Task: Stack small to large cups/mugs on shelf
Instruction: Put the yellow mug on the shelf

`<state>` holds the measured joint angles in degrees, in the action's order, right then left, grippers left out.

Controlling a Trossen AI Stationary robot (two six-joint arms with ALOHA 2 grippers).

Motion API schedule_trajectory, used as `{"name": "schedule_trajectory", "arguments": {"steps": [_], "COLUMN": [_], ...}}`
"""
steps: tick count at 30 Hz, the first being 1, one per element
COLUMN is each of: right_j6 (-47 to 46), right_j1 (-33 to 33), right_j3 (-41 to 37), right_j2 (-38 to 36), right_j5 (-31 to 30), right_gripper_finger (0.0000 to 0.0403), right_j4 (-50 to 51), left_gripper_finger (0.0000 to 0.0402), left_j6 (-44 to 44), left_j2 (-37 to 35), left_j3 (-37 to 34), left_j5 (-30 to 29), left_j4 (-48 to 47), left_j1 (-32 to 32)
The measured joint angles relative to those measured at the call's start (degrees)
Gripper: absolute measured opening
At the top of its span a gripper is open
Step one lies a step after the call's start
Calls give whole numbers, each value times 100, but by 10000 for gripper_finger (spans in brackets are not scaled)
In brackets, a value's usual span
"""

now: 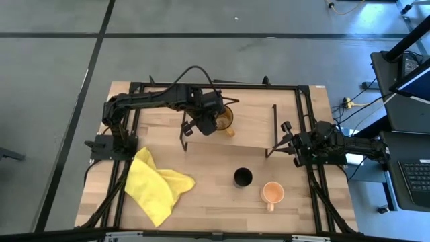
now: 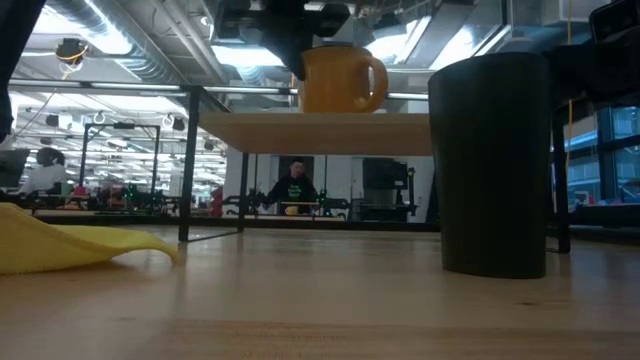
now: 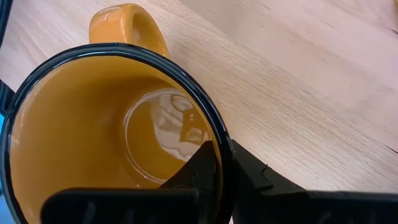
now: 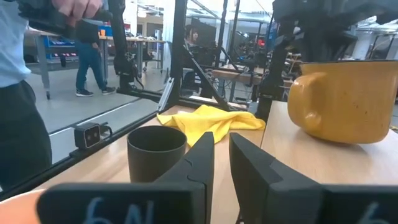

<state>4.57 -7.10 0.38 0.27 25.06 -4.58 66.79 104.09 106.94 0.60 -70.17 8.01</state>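
Observation:
The amber mug stands upright with its base on the light-wood shelf, near the shelf's middle. It also shows in the low view and the right wrist view. My left gripper is above it, shut on its rim. The small black cup and the peach-orange mug stand on the tabletop in front of the shelf. My right gripper waits slightly open and empty at the shelf's right end. My left gripper holds the amber mug's dark rim on the side away from the handle. One finger is inside the mug and one outside. The fingers come from above, pointing down. The mug is upright on the shelf.
A crumpled yellow cloth lies on the tabletop at the near left. The shelf's thin dark legs stand at its corners. The black frame runs round the table. People show in the room beyond.

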Motion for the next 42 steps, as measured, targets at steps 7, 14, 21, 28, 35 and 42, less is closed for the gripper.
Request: {"name": "schedule_trajectory", "arguments": {"steps": [7, 14, 21, 28, 35, 42], "right_j6": [19, 27, 22, 25, 62, 52], "right_j1": [1, 0, -1, -1, -1, -1], "right_j3": [0, 0, 0, 1, 0, 0], "right_j2": [0, 0, 2, 2, 2, 2], "right_j5": [0, 0, -16, -590, -592, -603], "right_gripper_finger": [53, 53, 53, 53, 53, 53], "right_j4": [0, 0, -12, -96, -92, -87], "left_gripper_finger": [22, 23, 23, 23, 23, 24], "left_j6": [-22, -22, -70, -196, -190, -173], "left_j2": [2, 45, 42, 32, 27, 22], "left_j3": [-1, 144, 155, 162, 166, 166], "left_j5": [2, -33, -23, -17, -2, 43], "left_j4": [26, 16, 15, -8, -92, -92], "left_j1": [2, 7, 7, 7, -64, -225]}}
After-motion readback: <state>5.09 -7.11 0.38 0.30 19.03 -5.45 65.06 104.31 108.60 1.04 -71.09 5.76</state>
